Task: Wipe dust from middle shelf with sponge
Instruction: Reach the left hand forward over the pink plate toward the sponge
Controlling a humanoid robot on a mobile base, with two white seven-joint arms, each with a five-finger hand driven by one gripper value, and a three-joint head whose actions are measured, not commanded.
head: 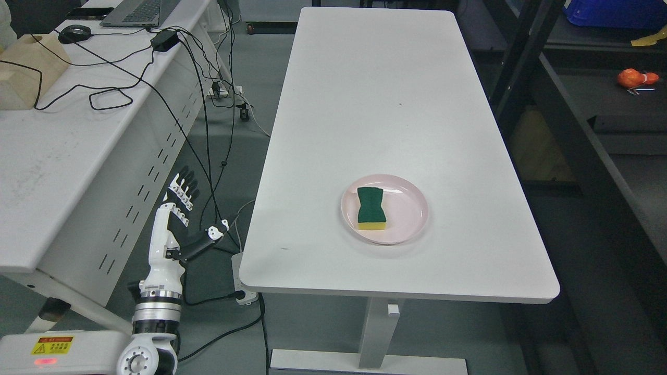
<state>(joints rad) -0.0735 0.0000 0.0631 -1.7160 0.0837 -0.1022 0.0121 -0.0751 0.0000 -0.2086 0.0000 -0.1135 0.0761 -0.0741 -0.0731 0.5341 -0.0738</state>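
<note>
A green and yellow sponge (371, 209) lies in a pink plate (411, 208) near the front of the white table (375, 104). My left hand (182, 208) hangs beside the table's left edge, fingers spread and empty, well left of the plate. A dark metal shelf rack (589, 156) stands to the right of the table. My right arm is out of view.
A second white desk (62, 146) at the left carries a laptop (138, 11), a mouse (74, 33) and black cables (172, 104) that hang down between the desks. An orange object (637, 78) lies on a rack shelf at the upper right.
</note>
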